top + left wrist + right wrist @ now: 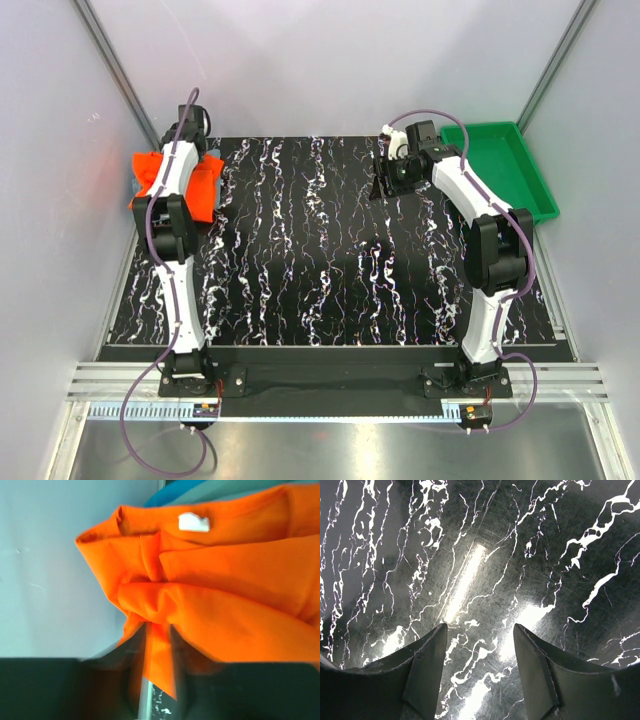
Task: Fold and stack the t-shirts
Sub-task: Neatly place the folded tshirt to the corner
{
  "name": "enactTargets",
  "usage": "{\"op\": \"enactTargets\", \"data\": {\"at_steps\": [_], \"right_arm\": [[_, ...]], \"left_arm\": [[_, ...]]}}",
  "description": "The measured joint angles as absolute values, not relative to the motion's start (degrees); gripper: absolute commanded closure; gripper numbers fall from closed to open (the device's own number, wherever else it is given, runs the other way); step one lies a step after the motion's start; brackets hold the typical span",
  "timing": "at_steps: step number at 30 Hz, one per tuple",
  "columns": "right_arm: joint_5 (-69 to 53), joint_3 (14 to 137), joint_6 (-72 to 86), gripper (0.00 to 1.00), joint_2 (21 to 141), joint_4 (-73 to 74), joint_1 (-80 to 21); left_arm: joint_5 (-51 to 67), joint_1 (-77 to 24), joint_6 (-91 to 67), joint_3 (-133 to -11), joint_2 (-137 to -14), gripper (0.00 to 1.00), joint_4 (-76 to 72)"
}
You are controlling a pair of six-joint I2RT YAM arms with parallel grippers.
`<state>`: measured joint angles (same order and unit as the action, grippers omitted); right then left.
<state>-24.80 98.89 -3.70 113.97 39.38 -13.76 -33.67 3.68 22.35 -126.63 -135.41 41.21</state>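
Note:
The orange-red t-shirt [160,185] lies bunched at the far left edge of the table, partly under my left arm. In the left wrist view it [225,590] fills much of the frame, with a white label [194,522] near its collar. My left gripper [157,632] is slightly open over a fold of this shirt, and in the top view it [203,158] sits over the heap. A blue strip, perhaps the grey-blue t-shirt [165,497], peeks out behind the orange one. My right gripper [385,180] is open and empty just above the bare marble table [480,626].
The green plastic tray [500,165] stands at the far right corner, just behind my right arm. The black marble-patterned tabletop [320,250] lies between the arms. Grey walls close in the left [60,200] and right sides.

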Motion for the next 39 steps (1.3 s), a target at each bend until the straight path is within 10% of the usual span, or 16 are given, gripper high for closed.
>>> {"op": "enactTargets", "data": {"at_steps": [16, 28, 34, 39], "right_arm": [[-24.4, 97.03, -5.23, 0.37, 112.42, 39.79, -13.76], [-21.28, 97.06, -8.36, 0.36, 110.0, 42.15, -14.39], [-18.87, 97.34, -10.57, 0.36, 109.97, 44.73, -15.09], [-17.08, 98.04, -11.35, 0.36, 109.97, 45.63, -15.73]], "left_arm": [[-32.21, 8.1, 20.56, -126.78, -135.72, 0.42, 43.11], [-31.62, 10.11, 20.99, -132.92, -143.96, 0.59, 40.86], [-29.65, 11.86, 19.66, -136.11, -147.48, 0.97, 41.34], [-27.75, 12.36, 18.44, -139.37, -148.59, 1.0, 42.39]]}}
